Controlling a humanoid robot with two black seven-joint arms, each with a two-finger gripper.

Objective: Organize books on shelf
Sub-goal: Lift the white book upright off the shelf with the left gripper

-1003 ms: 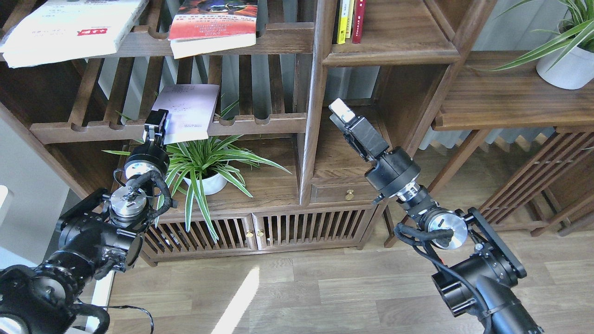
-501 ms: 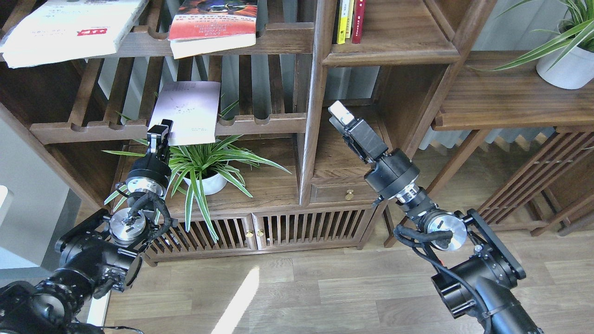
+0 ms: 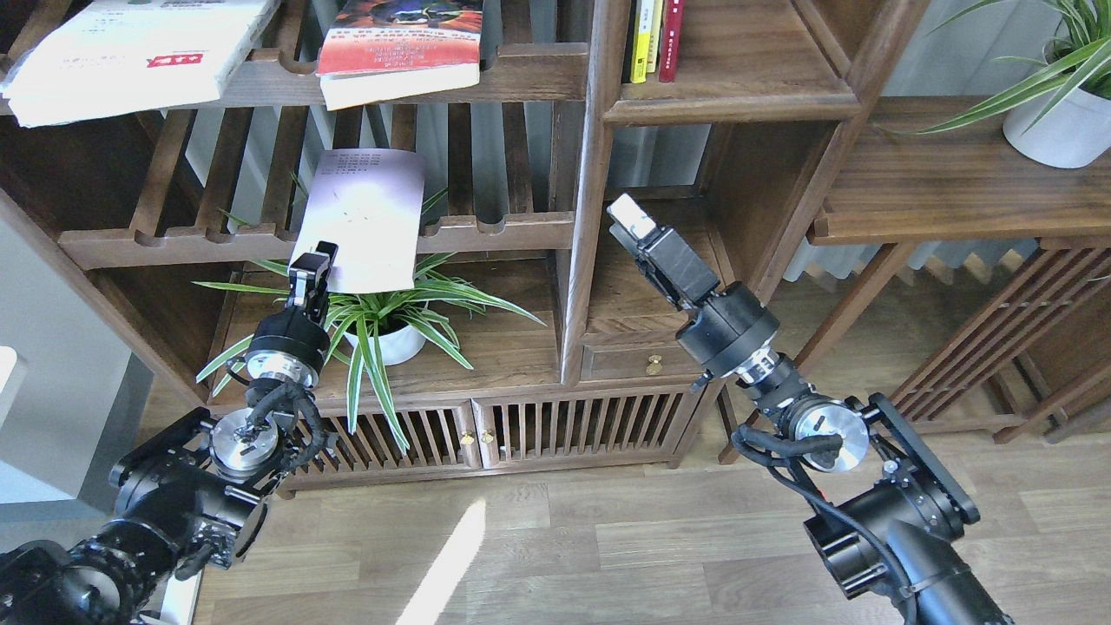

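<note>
the left gripper is clamped on the lower left corner of the thin pale lilac-white book, which leans tilted in front of the slatted rack, above the spider plant. the right gripper hangs free before the lower cubby; i cannot tell how far it is parted. slim yellow and red books stand upright on the solid-plank shelf. the large white book and red-orange book lie on the upper rack.
</note>
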